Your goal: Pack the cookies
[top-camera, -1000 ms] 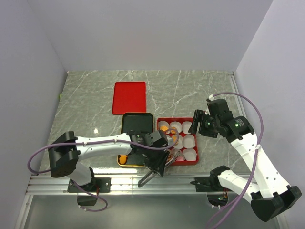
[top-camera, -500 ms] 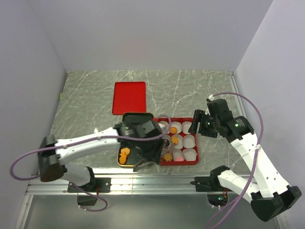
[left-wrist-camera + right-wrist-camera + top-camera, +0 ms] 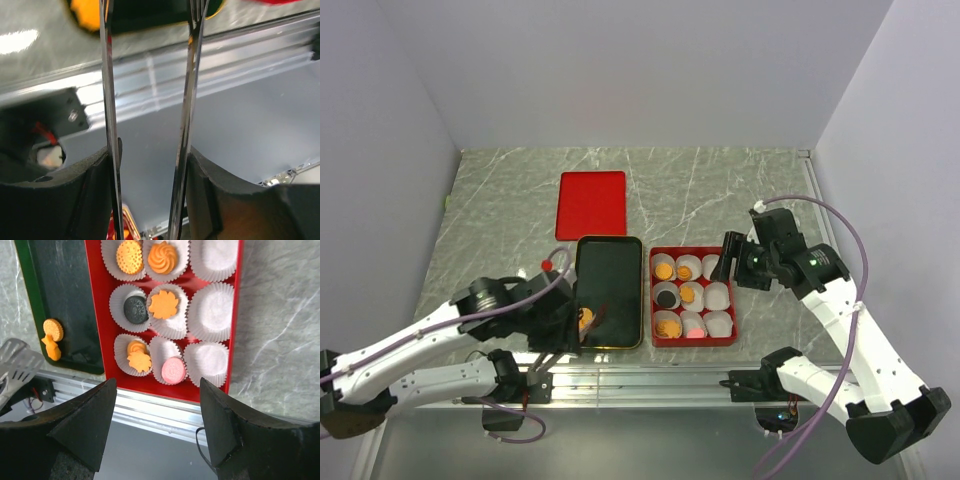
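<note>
The red box holds white paper cups. Six cups hold cookies: orange ones, a black one and a pink one. Two more orange cookies lie on the black tray. My left gripper holds metal tongs, blades apart with nothing between them, beside the tray's near left corner. My right gripper hangs open above the box.
A red lid lies flat behind the black tray. Three cups in the box's right column are empty. The aluminium rail runs along the table's near edge, just below the box and tray.
My left arm has swung left, away from the red box to the black tray's near left corner, uncovering the box. The tong blades stand wider apart. The right arm has not moved.
</note>
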